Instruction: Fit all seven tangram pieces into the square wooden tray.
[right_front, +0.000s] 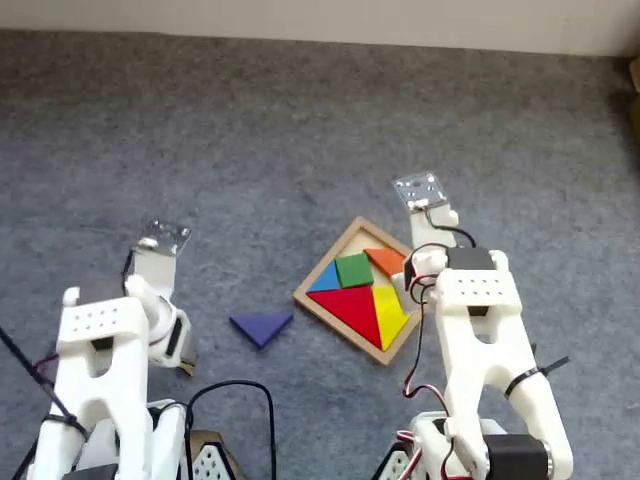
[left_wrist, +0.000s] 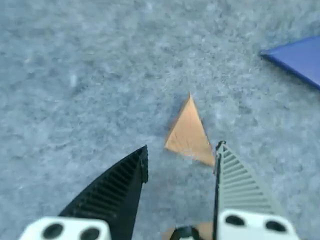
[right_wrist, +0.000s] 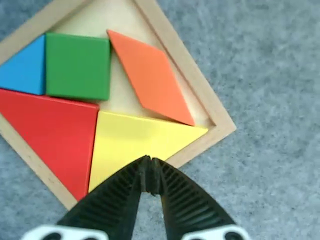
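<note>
The square wooden tray (right_front: 325, 260) lies cornerwise on the grey carpet and holds a light blue triangle (right_wrist: 22, 70), a green square (right_wrist: 77, 65), an orange parallelogram (right_wrist: 150, 77), a red triangle (right_wrist: 50, 132) and a yellow triangle (right_wrist: 135, 140). A dark blue triangle (right_front: 262, 326) lies on the carpet left of the tray. A small tan triangle (left_wrist: 189, 132) lies near it. My left gripper (left_wrist: 182, 146) is open just above the tan triangle, one finger on each side. My right gripper (right_wrist: 149, 160) is shut and holds nothing, hanging over the tray's near edge by the yellow triangle.
Grey carpet (right_front: 300, 130) stretches beyond the tray to a pale wall strip at the back. Both arm bases and their cables (right_front: 240, 395) stand at the near edge.
</note>
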